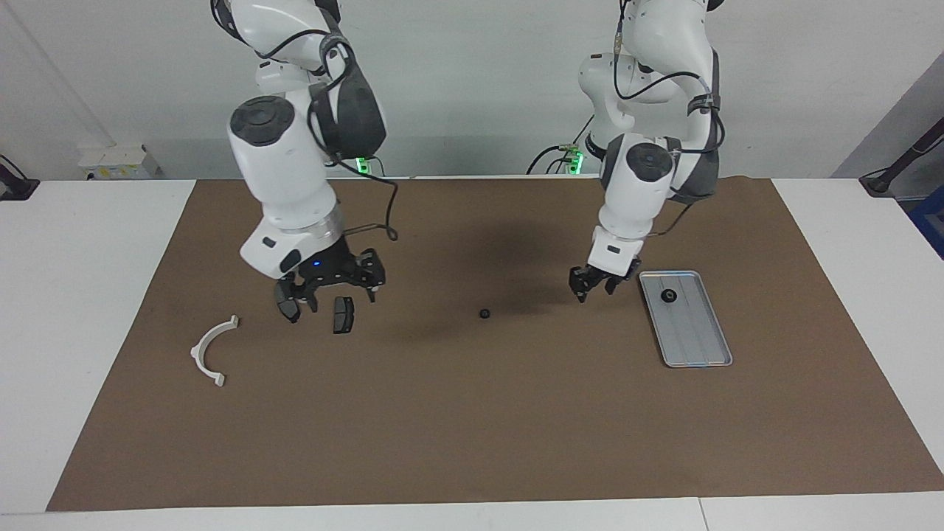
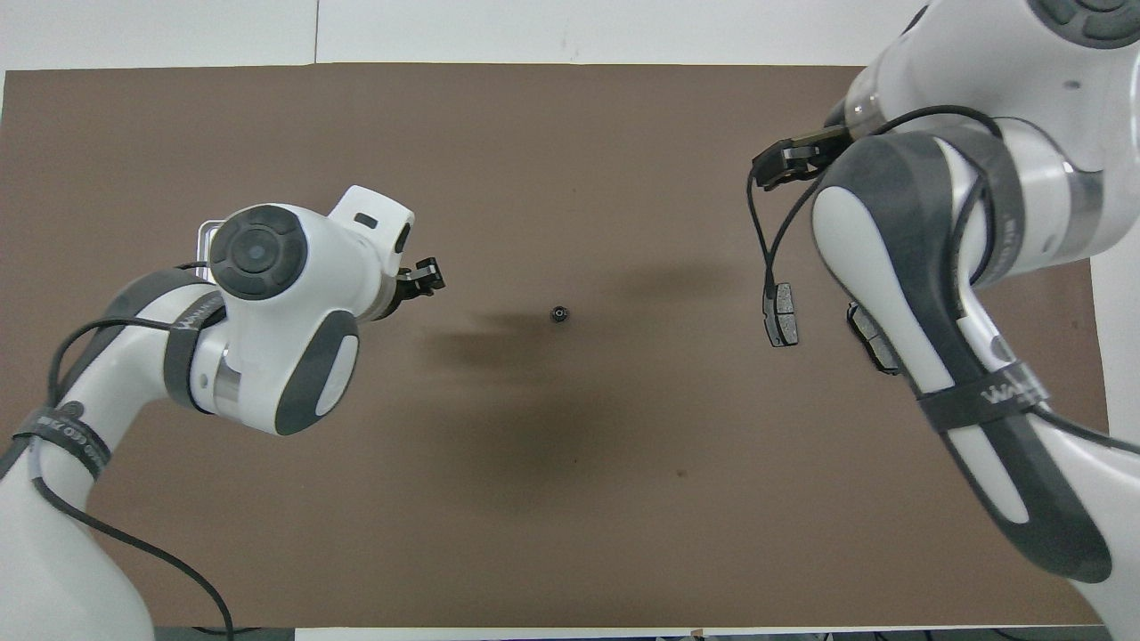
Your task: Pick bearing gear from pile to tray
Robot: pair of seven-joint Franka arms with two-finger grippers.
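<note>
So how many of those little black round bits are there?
2. One lies in the tray; the other sits on the mat mid-table. More may be hidden under the arms.

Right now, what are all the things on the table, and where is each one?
tray: one, silver-grey, on the mat at the left arm's end of the table.
small round piece: one, black, in the tray, at its end nearer the robots.
small round piece on the mat: one, black, mid-table, between the two pincers.
brake pads: two, dark grey, toward the right arm's end; one is partly hidden by the right pincer.
arc bracket: one, white, nearest the right arm's end.
mat: one, brown, covering the table.
left pincer: black, empty, over the mat beside the tray.
right pincer: black, open, empty, over the brake pads.
</note>
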